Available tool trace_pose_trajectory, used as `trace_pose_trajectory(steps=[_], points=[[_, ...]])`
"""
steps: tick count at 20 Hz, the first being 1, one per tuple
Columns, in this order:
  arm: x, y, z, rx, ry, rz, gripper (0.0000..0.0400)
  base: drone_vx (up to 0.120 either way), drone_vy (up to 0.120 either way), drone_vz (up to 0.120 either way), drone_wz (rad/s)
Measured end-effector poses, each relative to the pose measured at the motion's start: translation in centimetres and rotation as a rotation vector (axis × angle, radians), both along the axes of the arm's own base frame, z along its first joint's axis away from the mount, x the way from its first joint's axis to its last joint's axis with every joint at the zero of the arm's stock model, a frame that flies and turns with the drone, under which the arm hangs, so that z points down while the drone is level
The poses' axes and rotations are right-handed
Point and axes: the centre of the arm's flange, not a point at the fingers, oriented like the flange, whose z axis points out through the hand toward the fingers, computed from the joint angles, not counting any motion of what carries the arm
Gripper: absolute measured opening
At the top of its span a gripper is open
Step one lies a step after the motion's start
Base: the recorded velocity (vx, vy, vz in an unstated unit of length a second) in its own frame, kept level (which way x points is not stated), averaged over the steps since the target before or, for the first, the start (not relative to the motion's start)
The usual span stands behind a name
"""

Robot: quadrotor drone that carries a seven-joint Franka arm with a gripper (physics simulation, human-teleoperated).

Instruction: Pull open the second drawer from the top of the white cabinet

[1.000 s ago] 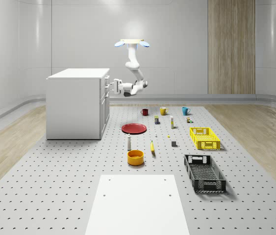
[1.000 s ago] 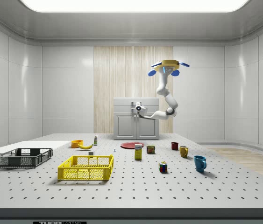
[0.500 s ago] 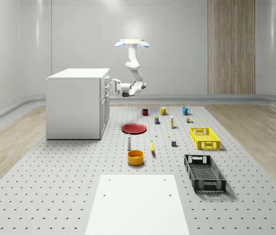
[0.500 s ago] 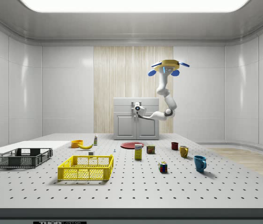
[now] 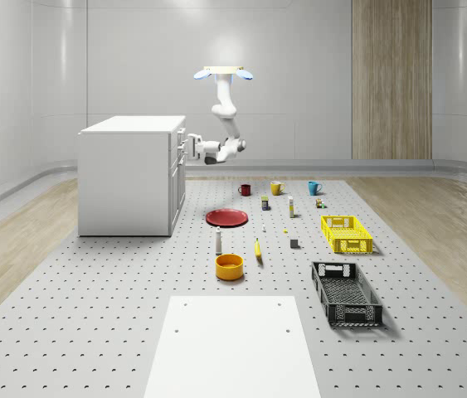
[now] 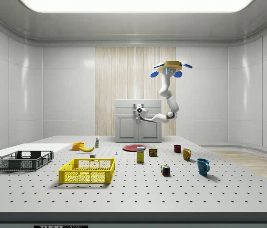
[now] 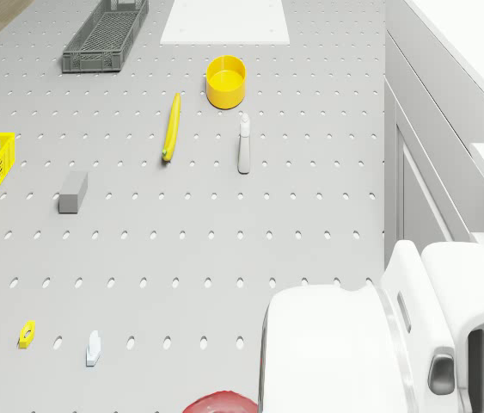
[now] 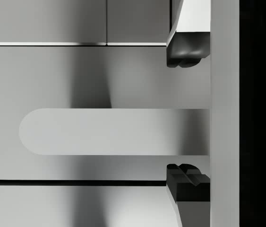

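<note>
Beside the white cabinet (image 5: 129,174), the hovering drone's (image 5: 224,73) tool (image 8: 187,113) gapes around a drawer handle (image 8: 114,131), seemingly untouched.

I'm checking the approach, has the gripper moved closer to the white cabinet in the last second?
Yes. In the whole-scene view the gripper has closed toward the white cabinet front, with the drone hovering in place beside it.

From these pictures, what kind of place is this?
Probably a simulated indoor test room for robot handling, not a home: a grey perforated floor with small props laid out in rows, a lone white cabinet, and a drone hovering beside it.
</note>
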Motion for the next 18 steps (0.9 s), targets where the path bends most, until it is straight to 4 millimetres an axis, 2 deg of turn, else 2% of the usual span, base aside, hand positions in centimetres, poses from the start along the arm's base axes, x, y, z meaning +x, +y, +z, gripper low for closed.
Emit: trace_pose_trajectory(steps=[5, 6, 7, 9, 11, 12, 14, 15, 18], points=[[0.01, 0.38, 0.00, 0.000, 0.000, 0.000, 0.0300, 0.000, 0.000, 0.000, 0.000], [0.02, 0.42, 0.00, 0.000, 0.000, 0.000, 0.0284, 0.000, 0.000, 0.000, 0.000], [0.02, 0.45, 0.00, 0.000, 0.000, 0.000, 0.0244, 0.000, 0.000, 0.000, 0.000], [0.02, 0.49, -0.01, 0.000, 0.000, 0.000, 0.0187, 0.000, 0.000, 0.000, 0.000], [0.04, 0.52, -0.11, -0.001, -0.004, 0.000, 0.0166, 0.000, 0.000, 0.000, 0.000], [-0.05, 0.43, 0.53, -0.016, 0.039, 0.004, 0.0217, 0.000, 0.000, 0.000, 0.000], [-0.04, 0.45, 0.44, -0.022, 0.020, 0.005, 0.0202, 0.000, 0.000, 0.000, 0.000], [-0.06, 0.39, 0.54, -0.026, 0.033, 0.006, 0.0209, 0.000, 0.000, 0.000, 0.000], [0.00, 0.11, 0.08, -0.019, 0.001, 0.005, 0.0170, 0.000, 0.000, 0.000, 0.000]])
